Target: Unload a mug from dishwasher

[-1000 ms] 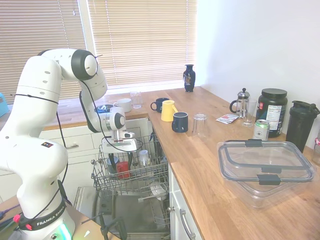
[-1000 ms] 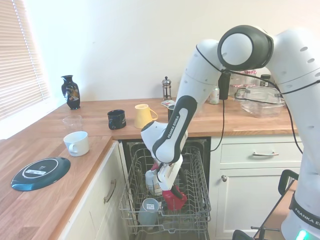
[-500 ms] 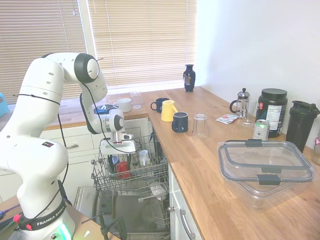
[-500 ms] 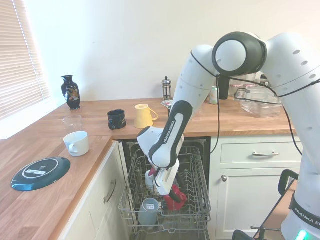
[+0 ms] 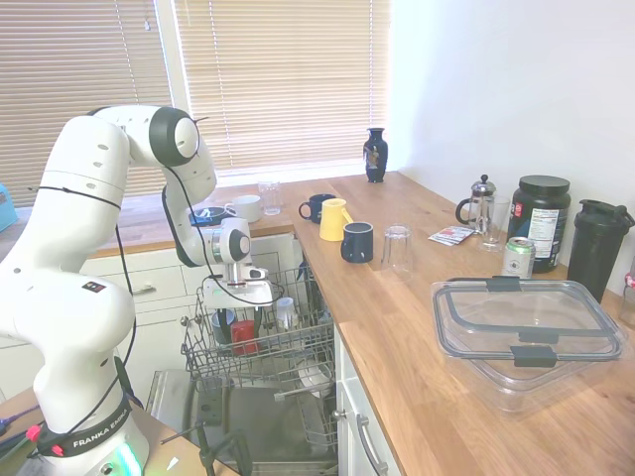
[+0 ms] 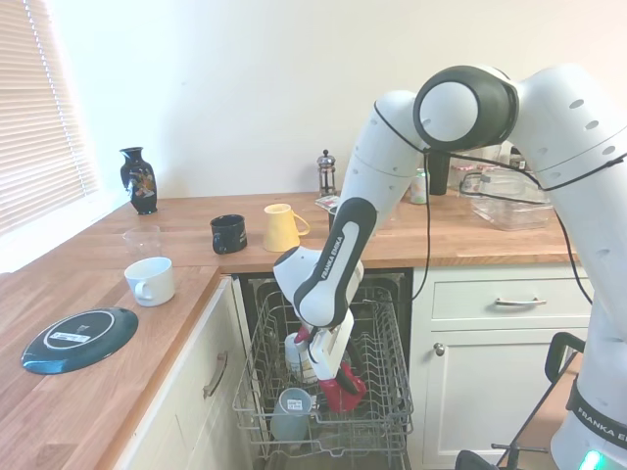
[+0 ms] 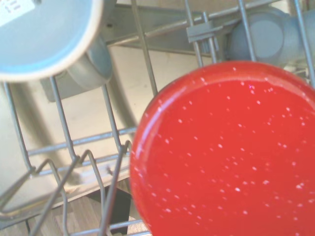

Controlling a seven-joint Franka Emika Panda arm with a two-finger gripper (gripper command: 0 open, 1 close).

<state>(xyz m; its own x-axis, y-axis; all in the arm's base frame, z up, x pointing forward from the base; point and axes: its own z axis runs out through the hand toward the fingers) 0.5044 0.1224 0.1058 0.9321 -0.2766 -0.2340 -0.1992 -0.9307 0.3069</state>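
The red mug [image 5: 243, 337] [image 6: 343, 389] sits tilted in the grey wire rack [image 5: 303, 349] [image 6: 384, 416] of the open dishwasher [image 5: 260, 428]. My gripper [image 5: 241, 319] [image 6: 336, 370] reaches down into the rack and is right at the mug's upper end. In the wrist view the mug's speckled red base [image 7: 231, 152] fills most of the picture, very close. The exterior views do not show whether the mug is gripped.
A pale blue cup [image 6: 292, 411] [image 7: 39, 34] and a white bottle [image 6: 297, 354] stand in the rack beside the mug. On the wooden counter are a yellow mug [image 5: 334, 219], navy mugs [image 5: 357, 242], a glass [image 5: 397, 248] and a plastic container [image 5: 526, 332].
The hand swung a little to one side and partly back, staying low in the rack. The red mug has stayed in about the same spot.
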